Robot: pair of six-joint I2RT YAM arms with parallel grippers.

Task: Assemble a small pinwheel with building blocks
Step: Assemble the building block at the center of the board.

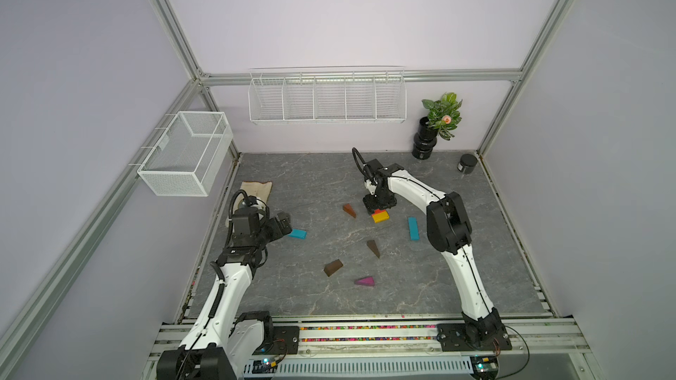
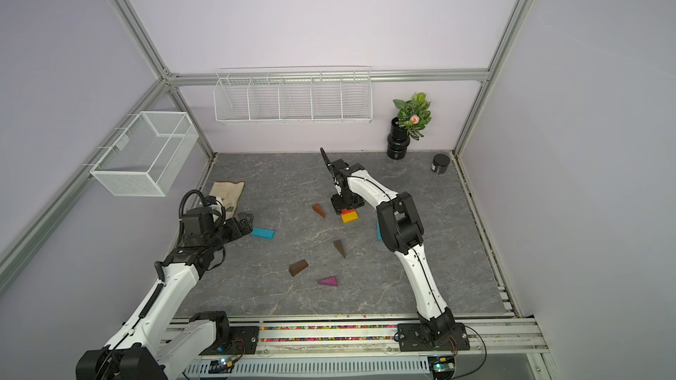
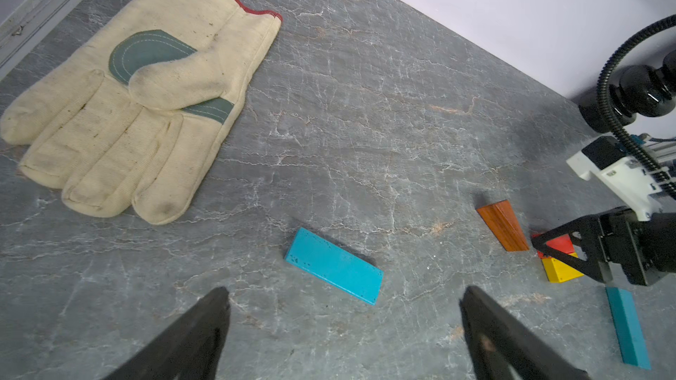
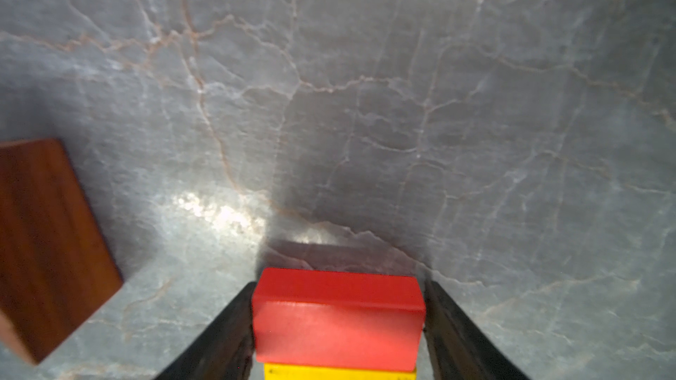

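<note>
Right end effector [image 1: 379, 209] is clenched on the red brick [image 4: 338, 319], its fingers against both sides. The brick is down on the bench [image 1: 311, 184], a little behind centre, touching the yellow brick [image 1: 380, 217] in front of it.

One brown wedge [image 1: 349, 210] lies just beside the pair, on the side of the left edge. Two more brown wedges [image 1: 373, 248] [image 1: 333, 267] and the purple wedge [image 1: 364, 281] lie loose toward the front edge.

Left end effector [image 1: 285, 226] is released, jaws wide, by a teal bar [image 1: 297, 233] near the left edge. I see the second teal bar [image 1: 413, 228] right of the bricks. The pinwheel is unbuilt.
</note>
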